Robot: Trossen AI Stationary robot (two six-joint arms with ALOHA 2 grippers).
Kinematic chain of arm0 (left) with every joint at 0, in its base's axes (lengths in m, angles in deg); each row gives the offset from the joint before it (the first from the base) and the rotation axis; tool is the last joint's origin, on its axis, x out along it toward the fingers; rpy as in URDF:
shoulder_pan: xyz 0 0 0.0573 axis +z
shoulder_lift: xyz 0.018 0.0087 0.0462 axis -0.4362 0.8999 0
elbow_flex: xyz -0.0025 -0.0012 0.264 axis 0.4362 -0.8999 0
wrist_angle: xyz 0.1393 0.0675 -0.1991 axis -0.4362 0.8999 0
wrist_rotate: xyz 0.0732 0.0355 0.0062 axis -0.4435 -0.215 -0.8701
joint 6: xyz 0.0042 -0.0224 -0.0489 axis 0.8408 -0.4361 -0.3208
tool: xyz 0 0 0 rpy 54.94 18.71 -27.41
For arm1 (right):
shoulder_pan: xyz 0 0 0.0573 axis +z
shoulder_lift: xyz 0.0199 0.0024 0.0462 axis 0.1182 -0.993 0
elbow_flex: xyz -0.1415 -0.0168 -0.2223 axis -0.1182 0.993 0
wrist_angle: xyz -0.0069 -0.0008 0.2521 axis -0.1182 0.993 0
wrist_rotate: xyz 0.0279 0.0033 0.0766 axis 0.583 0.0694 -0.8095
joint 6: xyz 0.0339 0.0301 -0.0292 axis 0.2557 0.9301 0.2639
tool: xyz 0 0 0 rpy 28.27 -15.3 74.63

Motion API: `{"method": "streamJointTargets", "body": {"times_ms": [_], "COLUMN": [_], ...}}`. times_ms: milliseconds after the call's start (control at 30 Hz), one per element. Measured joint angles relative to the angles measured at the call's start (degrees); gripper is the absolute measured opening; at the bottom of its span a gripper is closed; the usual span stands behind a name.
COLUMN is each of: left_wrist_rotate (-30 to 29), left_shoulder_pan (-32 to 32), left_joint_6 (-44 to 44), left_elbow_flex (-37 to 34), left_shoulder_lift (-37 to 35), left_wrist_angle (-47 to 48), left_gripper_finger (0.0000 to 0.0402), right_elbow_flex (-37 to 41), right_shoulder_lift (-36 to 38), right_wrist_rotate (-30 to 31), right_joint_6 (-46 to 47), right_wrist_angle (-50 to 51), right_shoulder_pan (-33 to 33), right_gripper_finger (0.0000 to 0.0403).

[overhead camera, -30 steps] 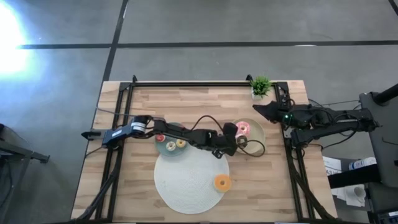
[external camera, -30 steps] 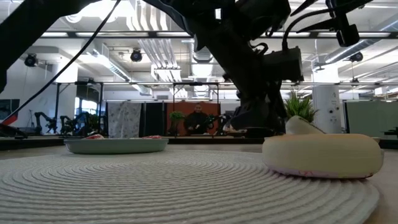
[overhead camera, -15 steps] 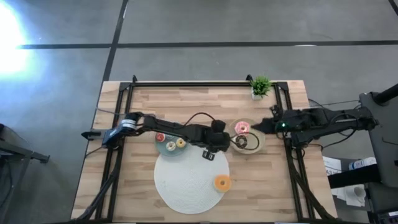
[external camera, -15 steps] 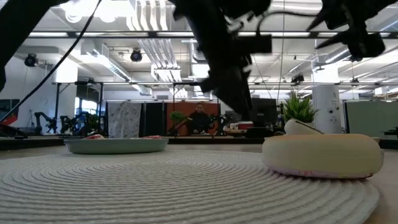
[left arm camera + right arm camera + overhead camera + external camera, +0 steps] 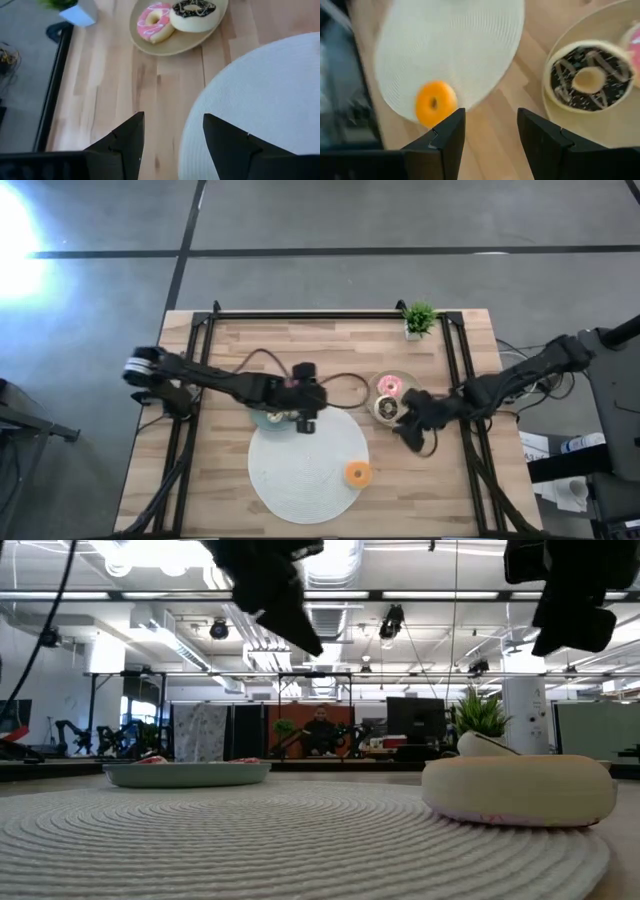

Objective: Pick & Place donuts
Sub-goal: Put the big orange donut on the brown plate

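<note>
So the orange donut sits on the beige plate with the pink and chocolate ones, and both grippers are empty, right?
Not quite. The orange donut lies alone on the white mat, as the high view shows. Only the pink donut and brown donut share the beige plate.

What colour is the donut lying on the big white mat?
Orange ring-shaped toy donut; right wrist view shows it best.

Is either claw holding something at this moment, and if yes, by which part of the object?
Nothing is held. The left claw and the right claw are both open with only table and mat between their fingers.
</note>
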Motion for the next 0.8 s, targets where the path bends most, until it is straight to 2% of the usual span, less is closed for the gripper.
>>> {"method": "streamJointTargets", "body": {"times_ms": [167,367,533,800], "left_wrist_rotate": [-0.97,-2.3,-2.3,-1.58], "left_shoulder_pan": [-0.16,-0.22,-0.31,-0.68], "left_joint_6": [-8.29,-13.48,-13.65,-12.09], "left_elbow_flex": [-9.3,-15.38,-17.32,-17.72], "left_shoulder_lift": [-9.51,-16.0,-18.09,-17.97], "left_wrist_angle": [-1.34,-1.04,-1.22,-0.69], "left_gripper_finger": [0.0177,0.0177,0.0177,0.0177], "right_elbow_flex": [-4.18,-13.0,-20.17,-30.27], "right_shoulder_lift": [-10.45,-22.48,-32.64,-45.35], "right_wrist_rotate": [-0.17,0.31,1.09,-1.53], "right_joint_6": [-4.37,-17.04,-27.26,-36.79], "right_wrist_angle": [-0.4,0.1,2.98,2.71], "right_shoulder_pan": [3.09,8.25,10.82,11.96], "right_gripper_finger": [0.0171,0.0171,0.0171,0.0171]}}
